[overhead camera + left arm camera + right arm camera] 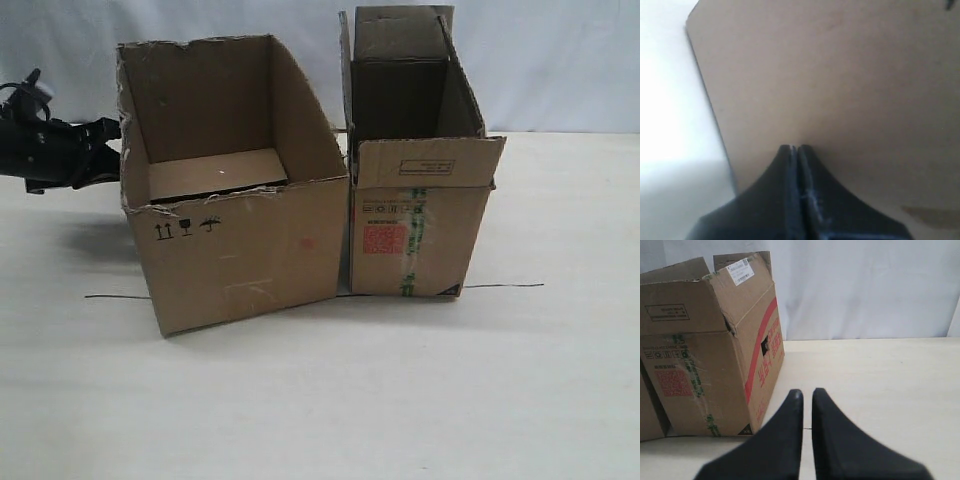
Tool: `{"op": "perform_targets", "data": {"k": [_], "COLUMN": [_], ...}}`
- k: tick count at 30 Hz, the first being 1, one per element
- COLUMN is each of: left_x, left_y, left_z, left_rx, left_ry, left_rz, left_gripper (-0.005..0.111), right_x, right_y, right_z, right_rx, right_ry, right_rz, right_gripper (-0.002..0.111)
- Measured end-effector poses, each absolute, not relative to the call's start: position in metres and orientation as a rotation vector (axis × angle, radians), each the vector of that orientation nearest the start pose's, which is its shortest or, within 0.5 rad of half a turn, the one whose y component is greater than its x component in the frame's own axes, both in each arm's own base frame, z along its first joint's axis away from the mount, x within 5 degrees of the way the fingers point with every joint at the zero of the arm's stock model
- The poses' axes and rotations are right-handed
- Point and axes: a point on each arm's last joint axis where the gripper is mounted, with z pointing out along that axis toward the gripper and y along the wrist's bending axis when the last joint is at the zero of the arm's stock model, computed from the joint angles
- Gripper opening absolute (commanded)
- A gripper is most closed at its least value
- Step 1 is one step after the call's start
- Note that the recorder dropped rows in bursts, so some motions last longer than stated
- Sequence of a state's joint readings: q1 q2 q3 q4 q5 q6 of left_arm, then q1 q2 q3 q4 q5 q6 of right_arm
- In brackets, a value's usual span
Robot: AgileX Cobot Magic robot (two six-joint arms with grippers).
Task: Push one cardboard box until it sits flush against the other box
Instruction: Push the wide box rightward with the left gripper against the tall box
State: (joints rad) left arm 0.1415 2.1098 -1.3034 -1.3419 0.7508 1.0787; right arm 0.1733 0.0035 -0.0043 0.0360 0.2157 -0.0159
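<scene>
The wide cardboard box (240, 240) with the ragged rim stands left of centre, turned slightly. Right beside it stands the taller other box (420, 215) with the red stamp and green tape; only a thin dark gap shows between them. My left gripper (108, 140) is shut, its tips against the wide box's left outer wall. In the left wrist view that wall (840, 75) fills most of the frame, with the left gripper (794, 148) touching it. My right gripper (807, 392) hovers over the table to the right of the other box (705, 365), fingers nearly together, holding nothing.
A thin black line (505, 286) runs along the pale table (320, 400) under both boxes and shows again at the left (115, 296). A white backdrop (560, 60) closes off the rear. A sliver of the wide box (649, 410) shows in the right wrist view.
</scene>
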Motion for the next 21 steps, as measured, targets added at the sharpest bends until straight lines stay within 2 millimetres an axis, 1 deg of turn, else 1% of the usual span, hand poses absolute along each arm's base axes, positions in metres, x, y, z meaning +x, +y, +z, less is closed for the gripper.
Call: {"op": "perform_targets", "data": {"k": [5,8,15,21], "left_x": [0.432,0.437,0.447,0.45], "left_y": [-0.001,-0.003,-0.02,-0.022], "left_z": [0.134,0.133,0.133,0.127], "left_rx": [-0.108,-0.099,-0.045,-0.062], "left_ry": [2.384,2.377,2.368,2.373], "left_rz": [-0.944,-0.947,-0.963,-0.93], "left_gripper": [0.0,0.0,0.0,0.0], "right_x": [0.055,0.055,0.055,0.055], "right_y": [0.01,0.01,0.01,0.01], "right_z": [0.195,0.195,0.195,0.195], "right_rx": [-0.137,-0.137,-0.137,-0.137], "right_ry": [1.695,1.695,1.695,1.695], "right_rz": [0.15,0.15,0.15,0.15], "right_gripper": [0.005,0.005,0.005,0.005]}}
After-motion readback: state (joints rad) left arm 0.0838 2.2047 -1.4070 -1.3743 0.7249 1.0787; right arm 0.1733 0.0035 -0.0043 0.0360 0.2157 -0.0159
